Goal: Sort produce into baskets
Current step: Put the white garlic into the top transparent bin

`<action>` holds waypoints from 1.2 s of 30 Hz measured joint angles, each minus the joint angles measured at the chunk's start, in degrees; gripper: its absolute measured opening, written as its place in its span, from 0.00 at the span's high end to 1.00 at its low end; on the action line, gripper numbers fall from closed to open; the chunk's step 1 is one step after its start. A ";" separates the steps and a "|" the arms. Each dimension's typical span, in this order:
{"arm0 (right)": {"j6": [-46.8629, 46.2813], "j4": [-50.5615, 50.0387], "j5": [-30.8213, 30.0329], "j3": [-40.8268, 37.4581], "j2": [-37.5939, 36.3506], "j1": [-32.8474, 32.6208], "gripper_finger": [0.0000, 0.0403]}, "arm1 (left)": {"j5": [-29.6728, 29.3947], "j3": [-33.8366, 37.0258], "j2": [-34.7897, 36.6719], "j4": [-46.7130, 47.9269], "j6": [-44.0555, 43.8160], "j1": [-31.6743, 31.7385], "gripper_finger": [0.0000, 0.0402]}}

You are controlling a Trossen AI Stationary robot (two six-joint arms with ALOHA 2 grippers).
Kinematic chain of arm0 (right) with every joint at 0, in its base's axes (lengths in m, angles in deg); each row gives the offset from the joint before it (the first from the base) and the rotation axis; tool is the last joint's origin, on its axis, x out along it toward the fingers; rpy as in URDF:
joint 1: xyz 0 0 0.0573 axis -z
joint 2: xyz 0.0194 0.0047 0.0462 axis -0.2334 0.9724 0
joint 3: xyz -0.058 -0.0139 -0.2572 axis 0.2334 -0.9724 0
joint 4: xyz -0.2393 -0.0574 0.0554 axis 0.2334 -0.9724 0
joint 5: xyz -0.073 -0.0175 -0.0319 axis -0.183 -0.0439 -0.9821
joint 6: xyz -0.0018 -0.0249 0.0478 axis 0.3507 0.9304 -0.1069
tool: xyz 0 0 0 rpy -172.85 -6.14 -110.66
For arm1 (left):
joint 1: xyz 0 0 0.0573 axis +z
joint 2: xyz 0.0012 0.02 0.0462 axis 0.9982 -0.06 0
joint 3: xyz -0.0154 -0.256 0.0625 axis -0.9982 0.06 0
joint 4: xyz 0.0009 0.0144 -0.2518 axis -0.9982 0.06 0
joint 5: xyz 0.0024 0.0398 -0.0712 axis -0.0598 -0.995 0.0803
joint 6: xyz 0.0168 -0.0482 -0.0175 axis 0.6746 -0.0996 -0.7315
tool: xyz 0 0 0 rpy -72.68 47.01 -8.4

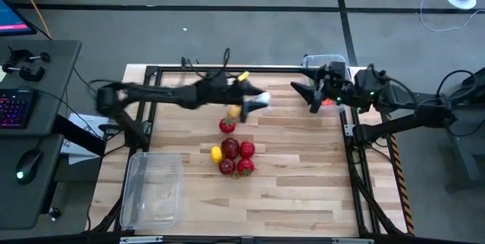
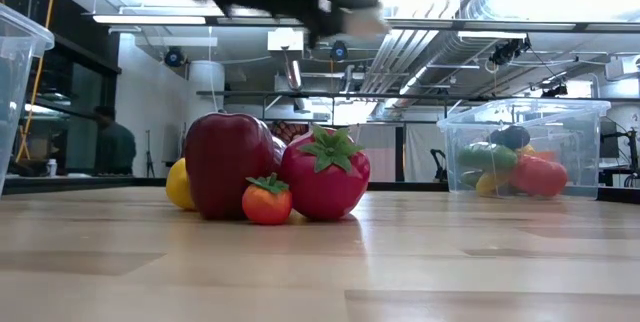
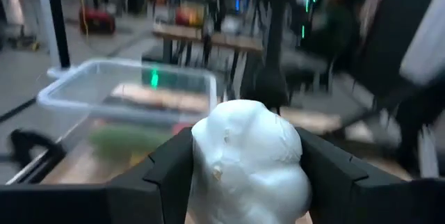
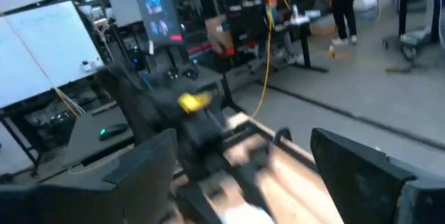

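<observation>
My left gripper (image 1: 256,101) reaches from the table's left over its far middle and is shut on a white garlic (image 3: 250,161). My right gripper (image 1: 306,98) is open and empty at the far right, beside a clear basket (image 1: 327,63) that holds several pieces of produce (image 2: 515,162). A second clear basket (image 1: 151,189) stands empty at the near left. A pile of produce lies on the table's middle: a dark red apple (image 2: 225,162), strawberries (image 2: 325,174), a lemon (image 1: 217,154) and a small red fruit (image 1: 226,126). My left gripper pinches the garlic between its two fingers, one on each of its two sides (image 3: 198,156). The fingers lie roughly level and point toward the table's right. The garlic is lifted clear of the table.
The far-right basket also shows ahead in the left wrist view (image 3: 132,92), with a green piece inside. Bare wood lies near the front edge and to the right of the pile. A metal frame (image 1: 352,134) runs along the table's edges.
</observation>
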State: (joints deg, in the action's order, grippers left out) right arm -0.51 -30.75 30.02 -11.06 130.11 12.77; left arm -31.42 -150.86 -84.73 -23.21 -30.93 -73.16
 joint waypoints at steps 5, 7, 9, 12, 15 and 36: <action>4.11 0.01 -0.77 2.33 -0.01 0.00 0.20 | 0.03 -9.60 -15.74 -12.85 -6.41 1.22 0.51; 4.12 -0.06 -1.29 2.65 -0.02 0.00 0.20 | 0.03 -15.56 -20.48 -12.83 -6.24 1.35 0.51; 4.36 -0.02 -1.52 2.75 -0.02 0.00 0.20 | 0.09 -22.28 -25.07 -12.83 -4.50 1.29 0.51; 6.17 -0.06 -1.56 2.78 -0.02 0.00 0.20 | 0.15 -32.79 -31.51 -12.61 -2.43 1.28 0.51; 6.59 -0.07 -1.57 2.78 -0.02 0.00 0.20 | 0.15 -43.57 -37.85 -9.09 -0.68 1.50 0.51; 6.61 -0.09 -1.55 2.78 0.02 0.00 0.20 | -9.38 -67.45 -54.85 0.96 8.59 1.52 0.48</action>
State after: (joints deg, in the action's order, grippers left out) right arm 6.10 -30.84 28.47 -8.28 130.13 12.77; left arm -40.80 -218.30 -139.58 -22.25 -22.35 -71.64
